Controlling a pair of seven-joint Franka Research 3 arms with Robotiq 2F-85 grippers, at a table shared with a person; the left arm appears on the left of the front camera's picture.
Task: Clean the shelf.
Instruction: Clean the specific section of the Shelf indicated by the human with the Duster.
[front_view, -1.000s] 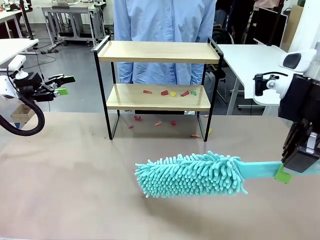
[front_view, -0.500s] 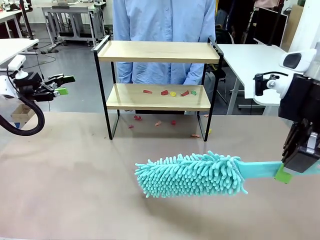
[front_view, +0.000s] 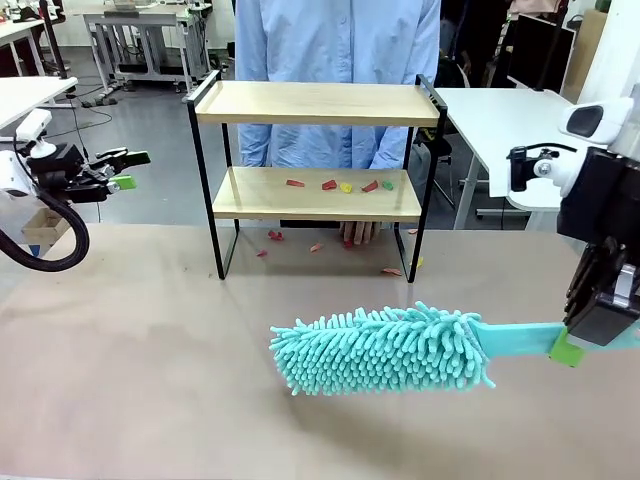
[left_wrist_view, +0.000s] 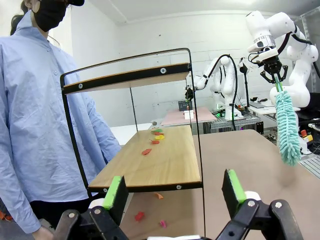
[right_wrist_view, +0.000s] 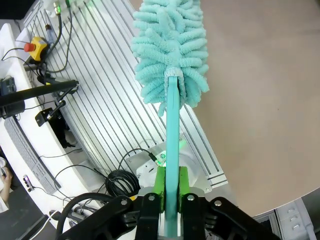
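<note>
The shelf (front_view: 315, 105) stands at the far middle of the brown table, with small coloured scraps (front_view: 340, 186) on its lower board and more scraps (front_view: 315, 247) on the table beneath. My right gripper (front_view: 565, 348) is shut on the handle of a turquoise fluffy duster (front_view: 380, 350), which hangs level above the table in front of the shelf. The right wrist view shows the green pads (right_wrist_view: 159, 181) clamping the duster (right_wrist_view: 170, 45) handle. My left gripper (front_view: 125, 170) stays open at the far left, empty. Its wrist view looks past the open gripper (left_wrist_view: 174, 192) at the shelf (left_wrist_view: 150, 160) end-on.
A person (front_view: 335, 60) in a light blue shirt stands behind the shelf, one hand (front_view: 357, 232) on the table under the lower board. White tables stand at the right (front_view: 500, 110) and left (front_view: 25, 95). Bare table (front_view: 150, 350) lies in front.
The person has shifted slightly right and put a hand on the table beneath the shelf's lower board. Both arms and the duster have not moved.
</note>
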